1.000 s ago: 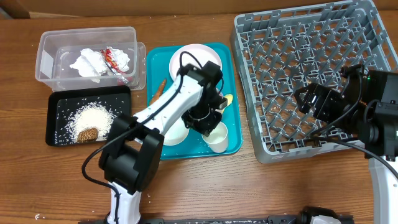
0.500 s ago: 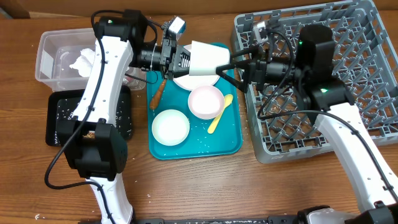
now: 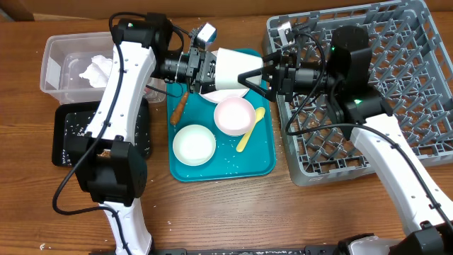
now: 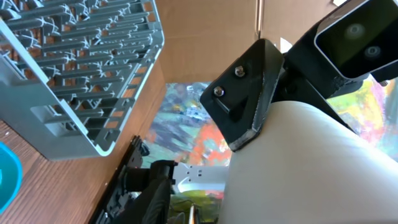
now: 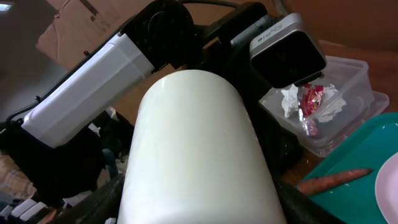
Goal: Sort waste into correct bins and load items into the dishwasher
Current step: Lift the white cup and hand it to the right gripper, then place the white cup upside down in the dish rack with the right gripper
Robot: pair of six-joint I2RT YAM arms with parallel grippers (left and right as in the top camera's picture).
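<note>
A small white cup (image 3: 232, 67) hangs on its side above the teal tray, between both arms. My right gripper (image 3: 248, 76) is closing on it, a black finger (image 5: 93, 205) at each flank of the cup (image 5: 193, 149). My left gripper (image 3: 210, 69) is at the cup's other end, open, with a gap between its dark finger (image 4: 155, 199) and the cup (image 4: 311, 168). The plate (image 3: 228, 93), two bowls (image 3: 234, 115) (image 3: 194, 144) and the yellow spoon (image 3: 250, 129) lie on the tray. The orange-brown stick (image 3: 180, 105) lies at its left edge.
The grey dish rack (image 3: 368, 92) fills the right side. The clear tub (image 3: 60, 60) with the napkin (image 3: 95, 69) and the wrapper (image 5: 311, 102) stands far left. The black tray (image 3: 67, 134) sits in front of it. The teal tray (image 3: 262, 159) is in the middle.
A second ago the left gripper was down at the tray and the right over the rack. Since then the cup was lifted, the right fingers began to close on it and the left jaws parted.
</note>
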